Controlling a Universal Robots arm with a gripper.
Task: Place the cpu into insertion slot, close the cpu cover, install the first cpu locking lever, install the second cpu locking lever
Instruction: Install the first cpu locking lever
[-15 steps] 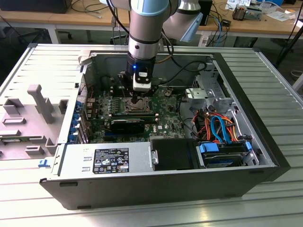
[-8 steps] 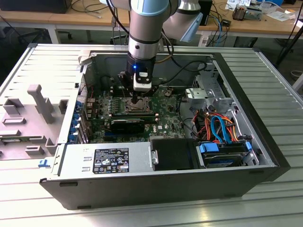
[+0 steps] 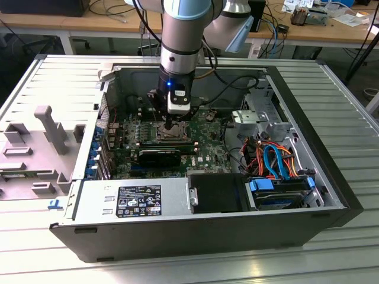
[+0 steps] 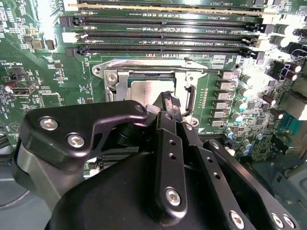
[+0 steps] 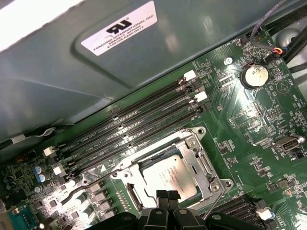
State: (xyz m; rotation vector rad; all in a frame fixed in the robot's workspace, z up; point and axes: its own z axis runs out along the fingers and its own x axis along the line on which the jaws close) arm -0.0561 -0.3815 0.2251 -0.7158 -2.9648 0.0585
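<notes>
An open computer case lies on its side on a ribbed metal bench, and the arm reaches straight down into it, with the end effector just above the insertion slot in the green motherboard. In both wrist views the cpu sits flat in that slot, silver top up, with faint print on it too small to make out. The cpu cover lies around it as a silver frame, the chip showing through its window. A thin wire lever runs out from one corner of the frame toward the capacitors. The two black fingertips are clenched, side by side with nothing seen between them, over the edge of the cpu nearest the arm; whether they touch metal I cannot tell. In the second wrist view the end effector sits just beside a hooked lever handle. Long black memory slots run parallel beside the socket, each with fine white board lettering. A coin cell sits further off on the board. A white printed label is stuck to the grey case wall, and another label, black with white marks, is on the power supply. Blue and orange cables coil near the drive bay on the exterior view's right.
</notes>
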